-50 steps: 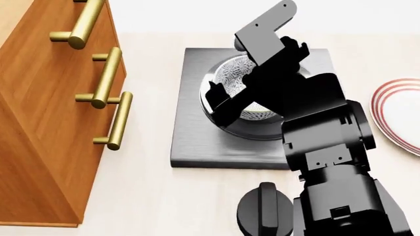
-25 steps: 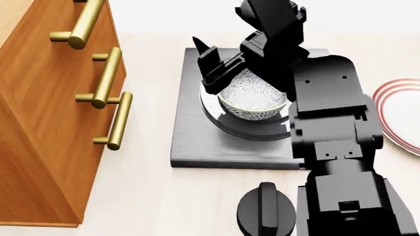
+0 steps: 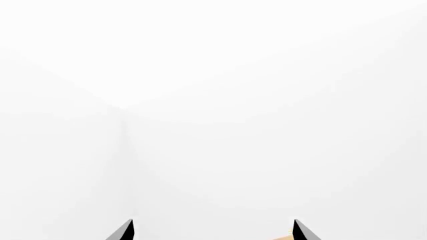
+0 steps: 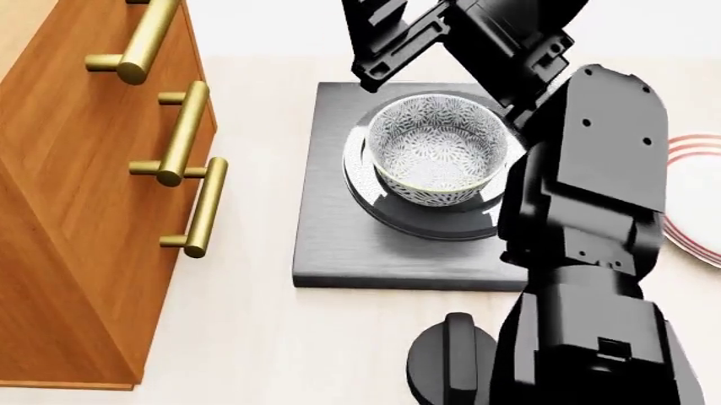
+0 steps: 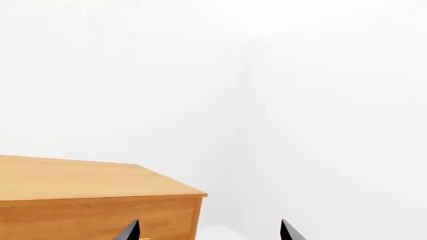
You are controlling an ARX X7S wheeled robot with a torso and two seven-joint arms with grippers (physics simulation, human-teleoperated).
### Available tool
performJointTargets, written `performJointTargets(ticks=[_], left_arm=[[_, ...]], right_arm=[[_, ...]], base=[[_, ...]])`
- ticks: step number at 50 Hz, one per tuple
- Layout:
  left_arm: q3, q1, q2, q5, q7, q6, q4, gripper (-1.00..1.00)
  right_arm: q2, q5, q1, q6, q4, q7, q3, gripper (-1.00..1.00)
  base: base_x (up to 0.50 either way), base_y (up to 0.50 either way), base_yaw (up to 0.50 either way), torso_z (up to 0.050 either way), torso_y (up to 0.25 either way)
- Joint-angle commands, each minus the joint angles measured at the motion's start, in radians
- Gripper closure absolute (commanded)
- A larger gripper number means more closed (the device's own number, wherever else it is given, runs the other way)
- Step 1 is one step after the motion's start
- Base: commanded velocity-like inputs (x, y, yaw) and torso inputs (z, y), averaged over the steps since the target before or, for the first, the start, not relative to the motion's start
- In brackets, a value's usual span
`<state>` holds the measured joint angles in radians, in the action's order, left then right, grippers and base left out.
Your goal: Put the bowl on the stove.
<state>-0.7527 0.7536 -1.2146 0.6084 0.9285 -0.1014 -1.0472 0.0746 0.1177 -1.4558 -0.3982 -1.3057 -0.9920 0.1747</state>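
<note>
The bowl [image 4: 437, 156], white with a grey-blue floral pattern, stands upright on the burner rings of the dark grey stove [image 4: 338, 245]. My right gripper [image 4: 389, 42] is raised above the stove's far edge, apart from the bowl. In the right wrist view its tips [image 5: 208, 232] stand wide apart with nothing between them. My left gripper is out of the head view. In the left wrist view its tips [image 3: 212, 231] stand apart and empty, facing a white wall.
A wooden cabinet [image 4: 79, 211] with brass handles stands left of the stove and also shows in the right wrist view [image 5: 87, 200]. A round black knob [image 4: 445, 363] lies in front of the stove. A white plate with red rim rings [image 4: 693, 228] lies at the right, partly behind my right arm.
My right gripper has let go of the bowl and risen up and away toward the far side. The bowl stays on the burner.
</note>
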Motion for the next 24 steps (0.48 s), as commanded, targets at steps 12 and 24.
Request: performJointTargets(ticks=[12, 24], left_arm=[[-0.046, 0.011, 0.031, -0.013, -0.025, -0.030, 0.003, -1.00], [-0.038, 0.006, 0.030, -0.014, -0.026, -0.031, 0.004, -1.00]], right_arm=[[-0.029, 0.037, 0.016, -0.181, -0.002, -0.250, 0.402, -1.00], [-0.026, 0.050, 0.016, -0.222, 0.000, -0.290, 0.490, -1.00]], base=[[0.00, 0.00, 0.00, 0.000, 0.000], [0.00, 0.00, 0.00, 0.000, 0.000]])
